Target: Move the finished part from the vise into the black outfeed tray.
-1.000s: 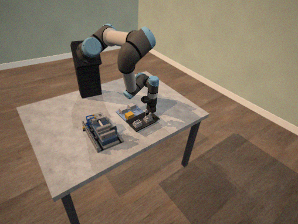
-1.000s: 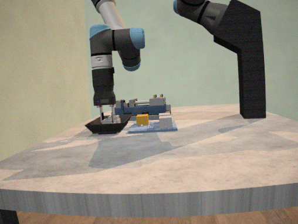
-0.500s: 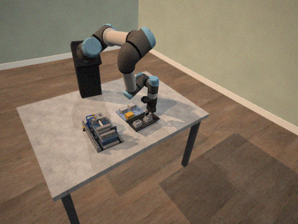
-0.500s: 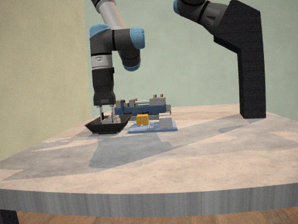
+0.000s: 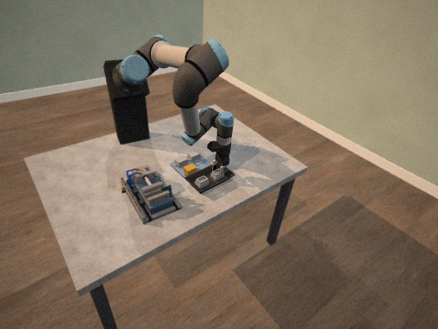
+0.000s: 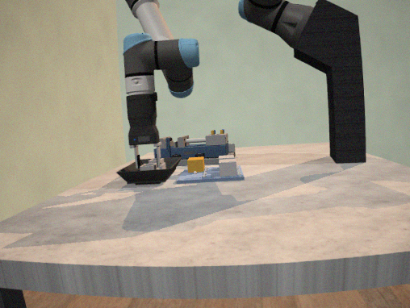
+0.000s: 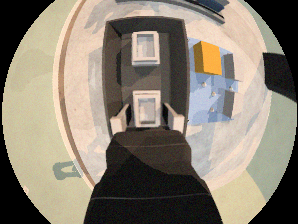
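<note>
Finished part lies in the black tray beside the other 1, my gripper open around it (only retreating remains, I judge).

The gripper is positioned over the black rectangular outfeed tray. The light-grey rectangular block with a pocket on top lies in the tray, between the open fingers. Directions below follow the wrist view. The second light-grey pocketed block lies in the same tray, ahead of the gripper and apart from the first. The flat blue plate is located right of the gripper, just beside the tray. The orange-yellow block stands on this plate, ahead and right. The blue-and-grey vise is located farther ahead, beyond tray and plate. All units rest on the pale, mottled table.
</note>
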Controlling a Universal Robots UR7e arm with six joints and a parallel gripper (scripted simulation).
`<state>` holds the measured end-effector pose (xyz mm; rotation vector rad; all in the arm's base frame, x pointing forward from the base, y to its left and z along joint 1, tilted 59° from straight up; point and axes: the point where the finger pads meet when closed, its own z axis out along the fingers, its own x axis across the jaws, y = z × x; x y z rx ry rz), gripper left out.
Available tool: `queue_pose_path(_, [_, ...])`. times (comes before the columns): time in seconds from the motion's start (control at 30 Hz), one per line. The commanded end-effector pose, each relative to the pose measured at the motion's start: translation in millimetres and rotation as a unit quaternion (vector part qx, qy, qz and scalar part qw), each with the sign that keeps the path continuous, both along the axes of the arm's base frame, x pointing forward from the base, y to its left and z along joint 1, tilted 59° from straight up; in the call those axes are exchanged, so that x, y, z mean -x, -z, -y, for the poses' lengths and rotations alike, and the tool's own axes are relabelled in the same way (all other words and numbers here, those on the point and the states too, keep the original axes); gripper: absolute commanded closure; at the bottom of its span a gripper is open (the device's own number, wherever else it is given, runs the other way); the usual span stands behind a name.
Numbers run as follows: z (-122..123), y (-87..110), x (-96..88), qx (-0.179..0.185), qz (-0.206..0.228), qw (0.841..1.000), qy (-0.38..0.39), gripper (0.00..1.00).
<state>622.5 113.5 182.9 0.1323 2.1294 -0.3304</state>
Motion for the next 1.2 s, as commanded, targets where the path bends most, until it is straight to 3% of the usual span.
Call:
queue_pose_path(0.0, [-0.4,-0.6,0.1,0.0,0.001,1.0,0.0,0.0])
queue_pose_path(0.87, [-0.5,-0.8,0.4,0.0,0.001,1.0,0.0,0.0])
queue_pose_path(1.17, [-3.5,-6.4,9.1,0.0,0.001,1.0,0.0,0.0])
